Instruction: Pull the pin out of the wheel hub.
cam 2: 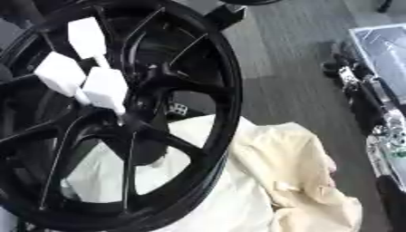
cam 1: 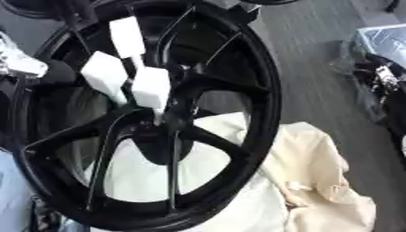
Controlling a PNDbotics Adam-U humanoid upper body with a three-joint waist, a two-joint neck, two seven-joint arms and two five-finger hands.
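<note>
Black wheel hub on cream cloth; white blocks, possibly pins.

A grey wood-grain floor carries everything here — a rumpled cream cloth spread on it, the black wheel standing tilted over the cloth, with the right hand and arm along the right edge.

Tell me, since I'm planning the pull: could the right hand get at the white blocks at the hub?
Probably: nothing covers the white blocks, though the right hand is away at the right edge.
</note>
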